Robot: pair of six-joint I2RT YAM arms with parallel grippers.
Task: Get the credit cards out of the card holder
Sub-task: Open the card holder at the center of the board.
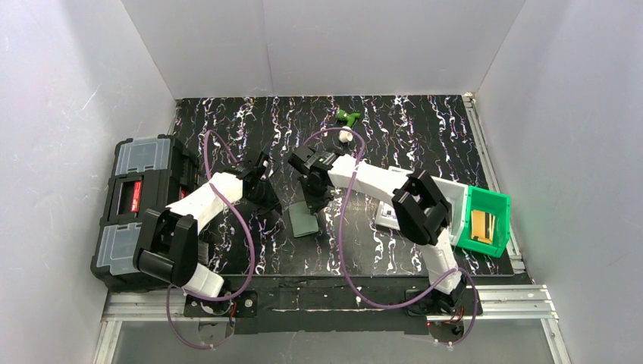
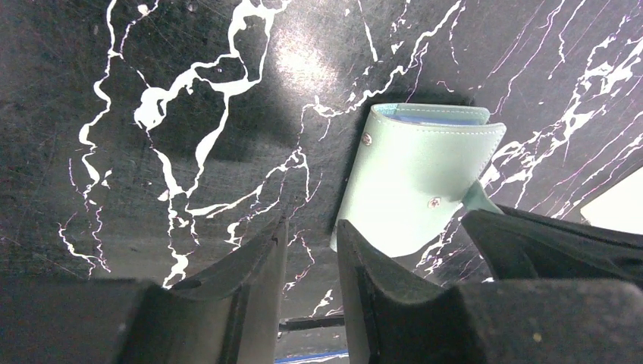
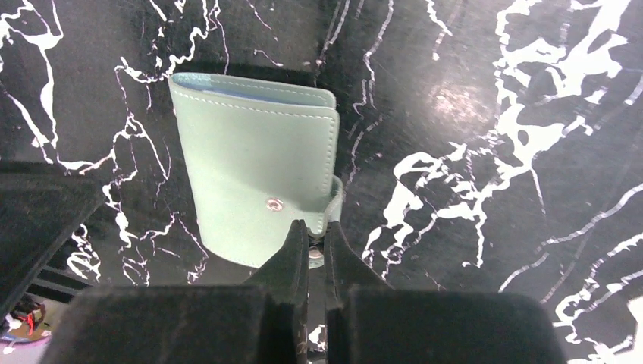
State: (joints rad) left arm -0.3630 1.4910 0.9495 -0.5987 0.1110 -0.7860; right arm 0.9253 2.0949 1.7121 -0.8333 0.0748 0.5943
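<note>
One card holder (image 3: 254, 163) lies folded shut on the black, white-veined desk (image 1: 425, 129), near the middle and between the two arms. Its grey-green cover faces up, with two snap studs showing. A thin pale-blue edge shows between its covers at the far end; whether that is card or lining cannot be told, so the credit cards cannot be counted. Two tools work at it. The right tool (image 3: 316, 227) is pinched almost fully closed on the small snap tab (image 3: 334, 199) that curls off the holder's edge. The left tool (image 2: 311, 227) stands just beside the holder's opposite side with its jaws partly apart and nothing between them, low over bare desk. Around them are one big black toolbox (image 1: 140, 199) at the desk's left edge, one green bin (image 1: 497, 201) at the right edge with something yellowish inside, and one white tray (image 1: 458, 208) beside the bin. The right arm partly hides the tray, on which lies a pale flat piece (image 1: 390, 217) with dark marks. Well behind the arms sit one small green toy (image 1: 349, 117) and one small white object (image 1: 345, 136). Purple cables loop over both arms.
</note>
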